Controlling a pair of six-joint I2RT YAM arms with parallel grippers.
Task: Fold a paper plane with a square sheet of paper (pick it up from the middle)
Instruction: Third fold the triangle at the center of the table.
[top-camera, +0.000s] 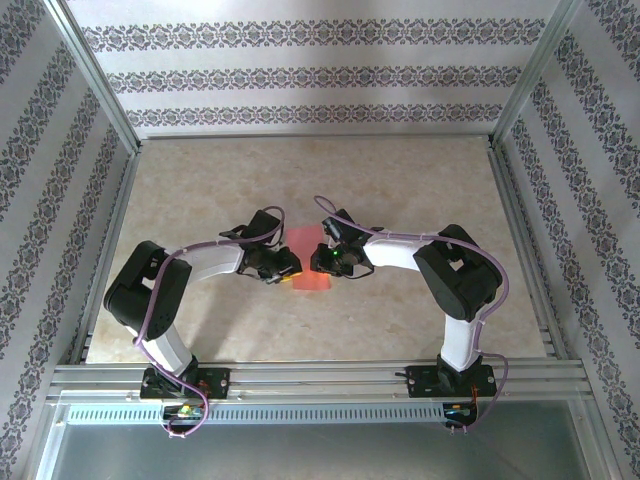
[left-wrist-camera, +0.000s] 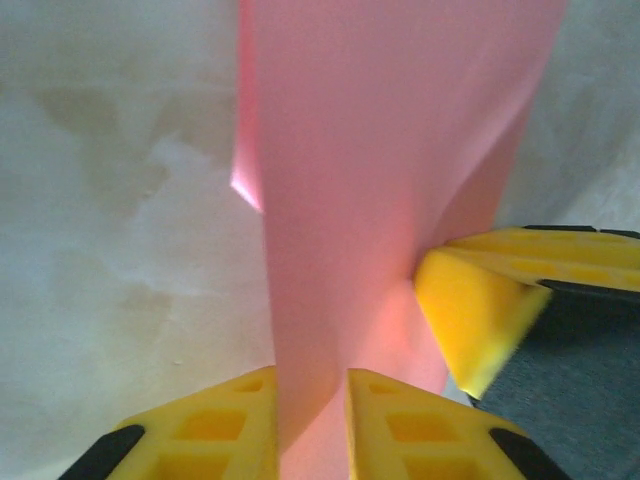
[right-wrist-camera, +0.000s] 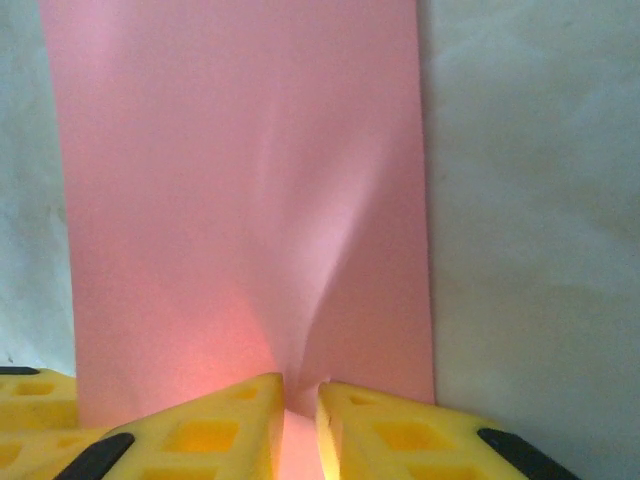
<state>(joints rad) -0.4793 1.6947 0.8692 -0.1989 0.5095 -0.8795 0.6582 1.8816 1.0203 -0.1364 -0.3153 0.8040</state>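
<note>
Clearly, both arms met over the middle of the beige table (top-camera: 400, 190), and the pink-red sheet of paper (top-camera: 306, 246) was between them. Seen from the top camera, the left gripper (top-camera: 285, 268) stood at 9 o'clock of the sheet and the right gripper (top-camera: 327, 262) at 3 o'clock, each one touching it. The two grippers were very near to each other, with only the paper separating them.

From the left wrist camera, the sheet ran from 12 o'clock down to 6 o'clock as a long band, and its lower end passed between the two yellow fingers (left-wrist-camera: 225, 425) of the left gripper. These fingers were still partly open and closing, with the paper in the gap. At about 4 o'clock one yellow finger of the right gripper (left-wrist-camera: 475, 310) pressed against the right edge of the same band.

From the right wrist camera, the sheet had a rectangular outline, longer than wide, and it lay over the table surface. Its near edge at 6 o'clock was between the right gripper's own fingers (right-wrist-camera: 215, 425), which were partly open and opening, and soft wrinkles spread upward from there. At 8 o'clock a corner of the left gripper's yellow finger was just beside the paper.
</note>
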